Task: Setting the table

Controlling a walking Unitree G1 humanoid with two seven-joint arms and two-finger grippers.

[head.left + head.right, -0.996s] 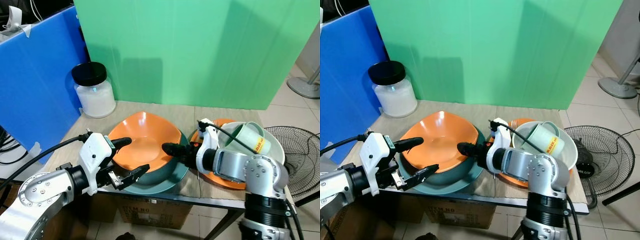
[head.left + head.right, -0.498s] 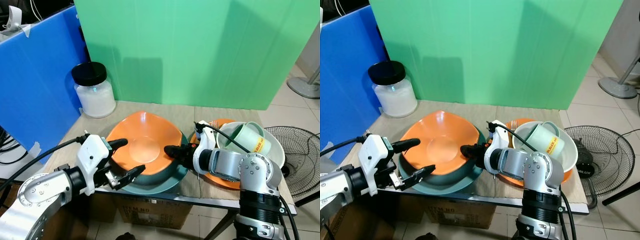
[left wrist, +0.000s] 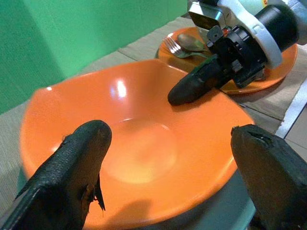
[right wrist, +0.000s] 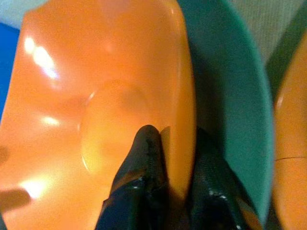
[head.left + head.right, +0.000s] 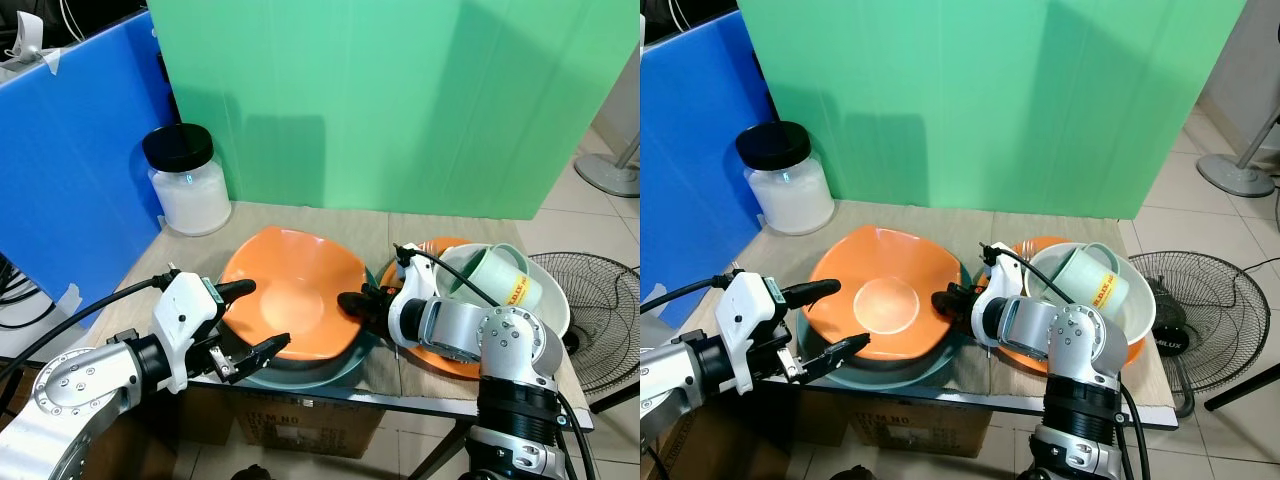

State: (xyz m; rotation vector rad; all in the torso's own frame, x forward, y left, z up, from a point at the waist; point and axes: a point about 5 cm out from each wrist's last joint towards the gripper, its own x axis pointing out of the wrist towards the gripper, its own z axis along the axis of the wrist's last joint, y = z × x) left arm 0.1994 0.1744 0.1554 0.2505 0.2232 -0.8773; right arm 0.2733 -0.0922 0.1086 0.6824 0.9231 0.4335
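Orange glossy bowl (image 5: pixel 290 300), squarish with wavy rim, tilted, sitting in teal bowl (image 5: pixel 345 366) at front of bench (image 5: pixel 380 235). Smooth plastic-looking finish, highlights on inner wall, round flat base visible in wrist views.

Right gripper (image 5: pixel 352 303): jaws clenched on orange bowl's right rim, one finger inside, one outside, per right wrist view (image 4: pixel 165 191). Black fingers matte, slightly textured.

Left gripper (image 5: pixel 258 318): jaws released, spread wide around orange bowl's near-left edge; upper finger over the rim, lower finger beside teal bowl's edge. Contact not clear.

Teal bowl round, deeper, matte, directly under the orange one.

Right of the stack: flat orange plate (image 5: pixel 445 362) carrying white round bowl (image 5: pixel 555 300); pale green mug (image 5: pixel 497 274) lying on its side inside it, red-and-yellow label on the wall. Metal fork and spoon (image 3: pixel 184 43) on orange plate's far side, seen in left wrist view.

Rear left of bench: clear jar (image 5: pixel 188 184), white contents, black screw lid.

Bench top woven, beige, mat-like texture. Green panel (image 5: pixel 400 100) behind, blue panel (image 5: pixel 70 150) to the left. Black wire-guard fan (image 5: pixel 600 310) on tiled floor to the right.
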